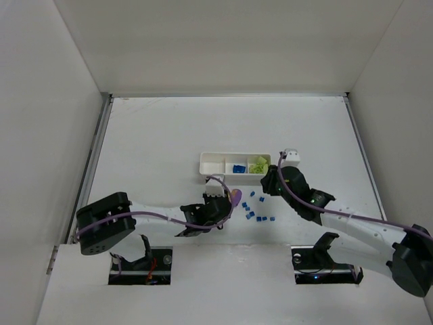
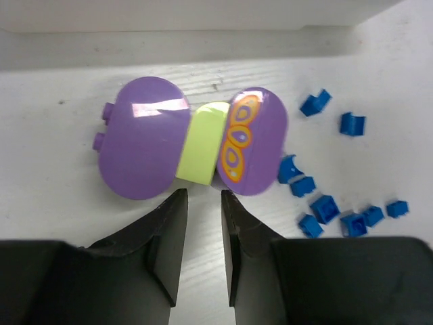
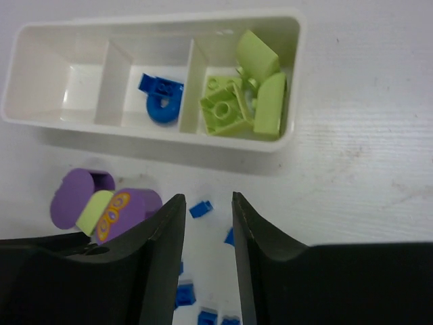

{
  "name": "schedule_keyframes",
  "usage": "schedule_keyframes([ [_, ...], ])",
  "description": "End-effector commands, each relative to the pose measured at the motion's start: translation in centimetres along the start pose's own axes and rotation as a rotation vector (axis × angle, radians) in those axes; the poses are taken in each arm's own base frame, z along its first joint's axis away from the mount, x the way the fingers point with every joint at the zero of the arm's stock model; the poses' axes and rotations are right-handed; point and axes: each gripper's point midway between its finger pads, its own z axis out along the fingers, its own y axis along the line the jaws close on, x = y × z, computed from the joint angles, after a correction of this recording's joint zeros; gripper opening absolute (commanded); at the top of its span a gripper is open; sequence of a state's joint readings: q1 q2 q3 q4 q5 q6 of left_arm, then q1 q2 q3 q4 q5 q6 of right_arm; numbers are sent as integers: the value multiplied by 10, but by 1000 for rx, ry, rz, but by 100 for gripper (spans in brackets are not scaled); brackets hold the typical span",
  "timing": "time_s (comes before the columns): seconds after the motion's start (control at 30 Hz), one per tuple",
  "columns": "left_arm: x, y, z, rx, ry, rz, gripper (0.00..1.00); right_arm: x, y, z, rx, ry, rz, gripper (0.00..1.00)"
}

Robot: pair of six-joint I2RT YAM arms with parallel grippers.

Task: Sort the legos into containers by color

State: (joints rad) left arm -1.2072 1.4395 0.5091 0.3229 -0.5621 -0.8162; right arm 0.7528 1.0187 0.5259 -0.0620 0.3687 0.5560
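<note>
A purple rounded piece with a yellow-green middle lies flat on the table, just beyond my left gripper, which stands narrowly open with nothing between its fingers. Several small blue bricks lie scattered to the right of the purple piece. The white tray has three compartments: the left one bare, blue pieces in the middle one, yellow-green blocks in the right one. My right gripper hovers open and holds nothing, on the near side of the tray and above loose blue bricks.
In the top view the tray sits mid-table, with the purple piece and the blue bricks just in front of it. Both arms reach in from the near edge, and white walls enclose the table.
</note>
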Motion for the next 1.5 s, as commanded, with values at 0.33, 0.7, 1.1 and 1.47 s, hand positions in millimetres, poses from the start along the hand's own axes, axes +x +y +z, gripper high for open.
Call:
schedule_keyframes([
  [0.33,-20,-91,-14,154,-67,113,34,-4,-14,-12,29,-78,152,19],
  [0.7,-40,-100,44,97,-51,296,42,-6,-23,-21,25,-123,242,26],
  [1.1,-25,-100,71,90,5,342,32,-13,-31,-30,15,-152,295,36],
  [1.47,-34,-99,76,92,-19,330,7,9,-37,-20,54,-99,312,55],
])
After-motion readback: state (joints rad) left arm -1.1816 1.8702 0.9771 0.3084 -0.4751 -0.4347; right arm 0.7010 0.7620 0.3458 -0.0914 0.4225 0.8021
